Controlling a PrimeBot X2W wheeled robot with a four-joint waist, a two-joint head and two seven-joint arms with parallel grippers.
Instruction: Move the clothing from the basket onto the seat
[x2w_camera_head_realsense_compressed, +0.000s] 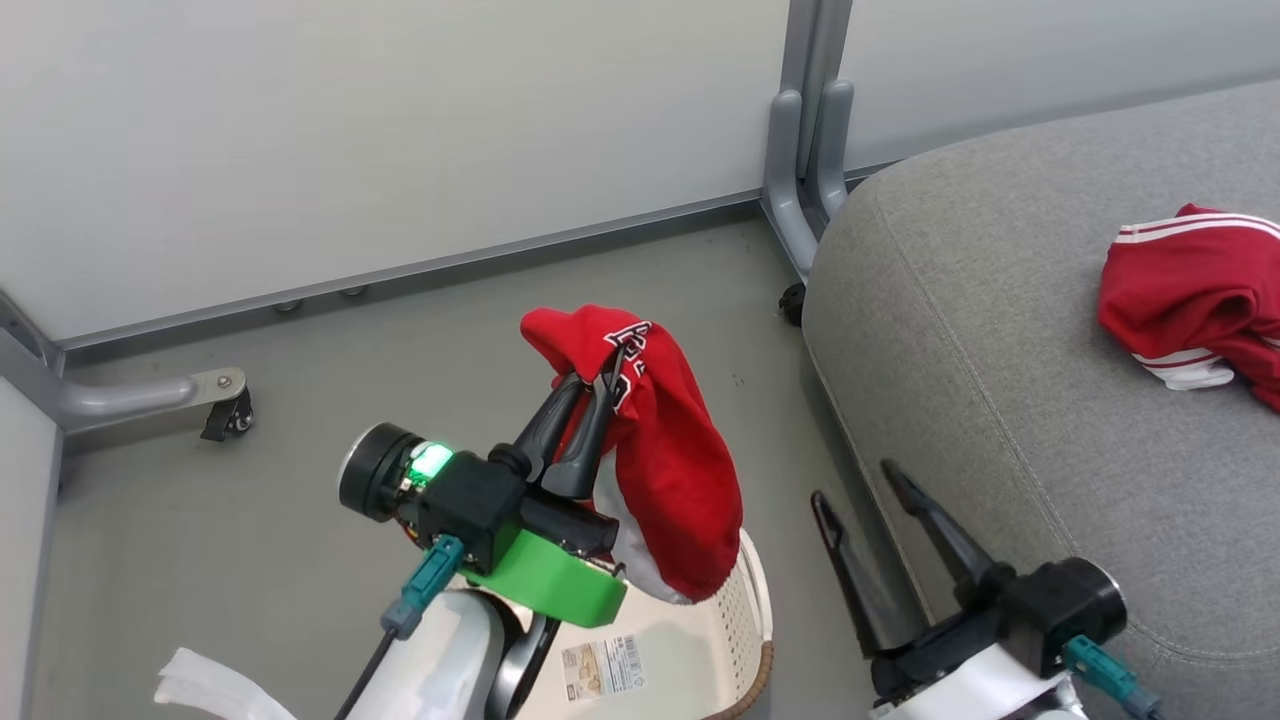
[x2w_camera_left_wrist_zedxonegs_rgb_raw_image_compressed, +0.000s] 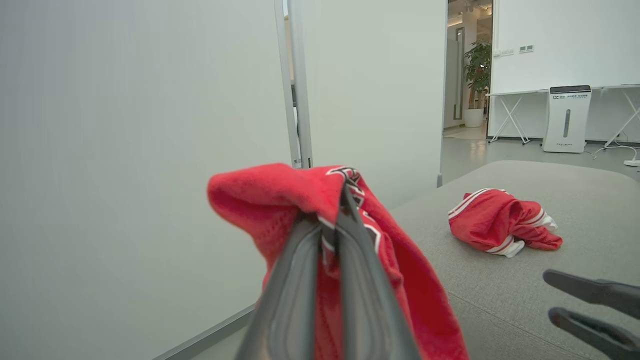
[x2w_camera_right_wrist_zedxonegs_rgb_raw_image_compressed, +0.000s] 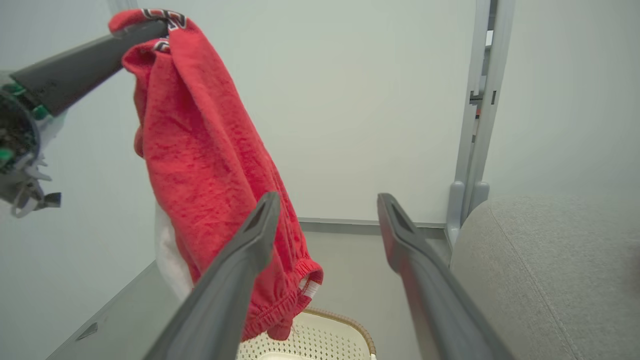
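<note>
Above the basket (x2w_camera_head_realsense_compressed: 748, 600), left gripper (x2w_camera_head_realsense_compressed: 598, 368) fingers (x2w_camera_head_realsense_compressed: 545, 430) clamp a red sports garment (x2w_camera_head_realsense_compressed: 670, 470) hanging long-axis down; seat (x2w_camera_head_realsense_compressed: 1000, 350) lies to its right, nearer the right gripper (x2w_camera_head_realsense_compressed: 853, 482), fingers spread, empty

This is looking like an office or test lab dressed up as a living-room corner. White partition panels (x2w_camera_head_realsense_compressed: 380, 130) on grey metal frames are filling the upper half of the head view, and a caster foot (x2w_camera_head_realsense_compressed: 228, 412) is standing on the smooth grey floor (x2w_camera_head_realsense_compressed: 200, 540) at the left. In the upper right of the left wrist view, an opening is showing a potted plant (x2w_camera_left_wrist_zedxonegs_rgb_raw_image_compressed: 479, 60), white folding tables (x2w_camera_left_wrist_zedxonegs_rgb_raw_image_compressed: 515, 92), a white floor-standing appliance (x2w_camera_left_wrist_zedxonegs_rgb_raw_image_compressed: 567, 117) and wall switches (x2w_camera_left_wrist_zedxonegs_rgb_raw_image_compressed: 525, 49). A grey upholstered seat (x2w_camera_head_realsense_compressed: 1000, 400) is taking up the right side.
</note>
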